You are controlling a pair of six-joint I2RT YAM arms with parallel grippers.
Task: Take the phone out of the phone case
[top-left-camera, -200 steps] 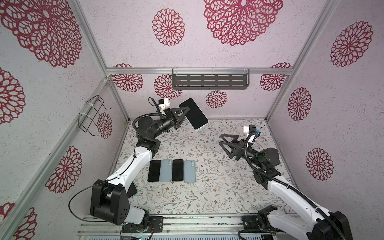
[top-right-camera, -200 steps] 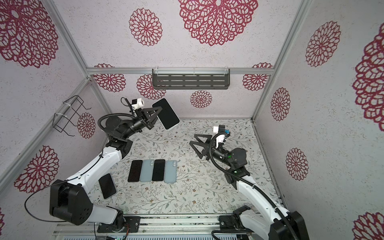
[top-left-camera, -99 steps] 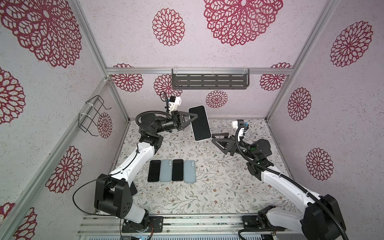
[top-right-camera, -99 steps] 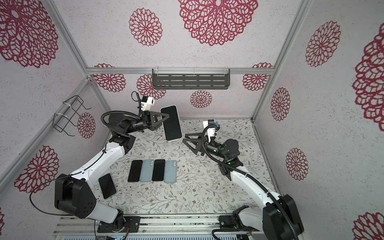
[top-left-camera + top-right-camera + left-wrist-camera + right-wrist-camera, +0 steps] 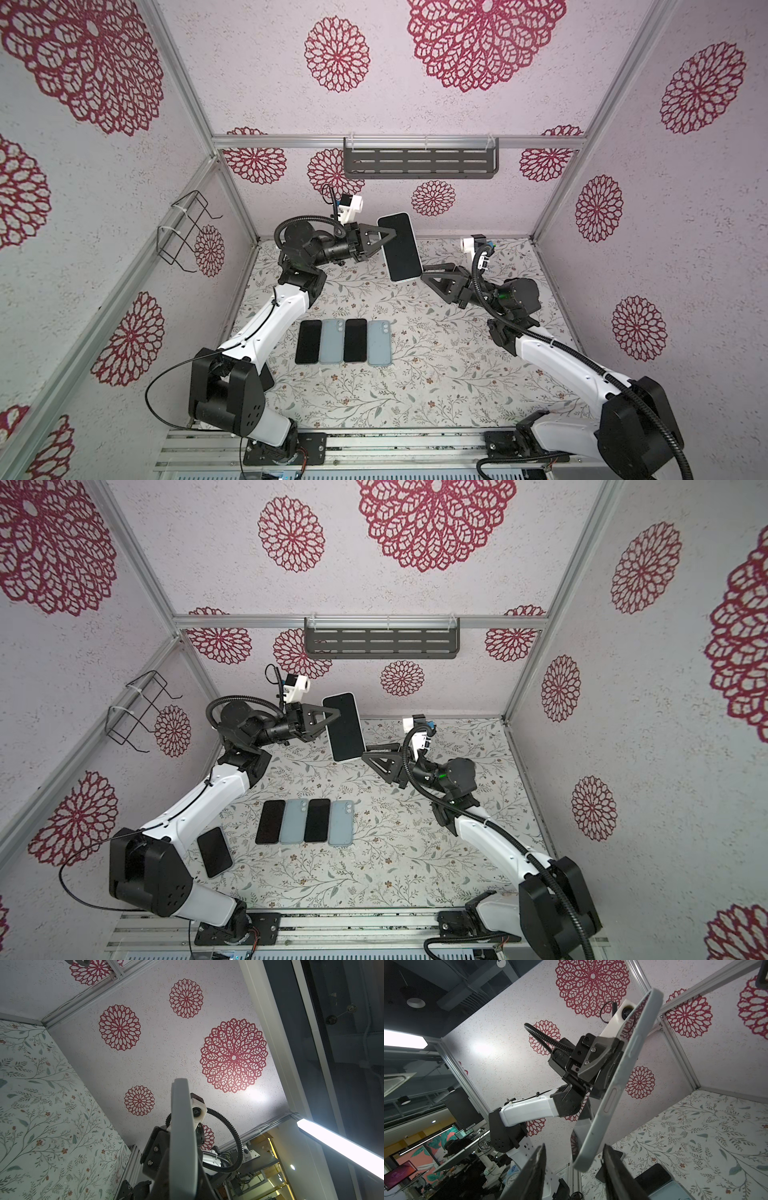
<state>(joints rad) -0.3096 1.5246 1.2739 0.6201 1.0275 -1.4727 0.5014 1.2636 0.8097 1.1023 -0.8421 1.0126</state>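
Note:
The phone, black screen up, sits in a pale grey phone case and hangs in the air above the back of the table, in both top views. My left gripper is shut on its long side edge; the left wrist view shows the case edge-on between the fingers. My right gripper is at the phone's lower end. In the right wrist view its fingers stand apart on either side of the case's bottom corner, with a gap on each side.
A row of two black phones and two blue cases lies mid-table. Another black phone lies by the left arm's base. A grey shelf hangs on the back wall and a wire basket on the left wall.
The left arm swung the cased phone rightward toward the middle. The right gripper rose and moved left to the phone's lower end, and its jaws narrowed around the corner.

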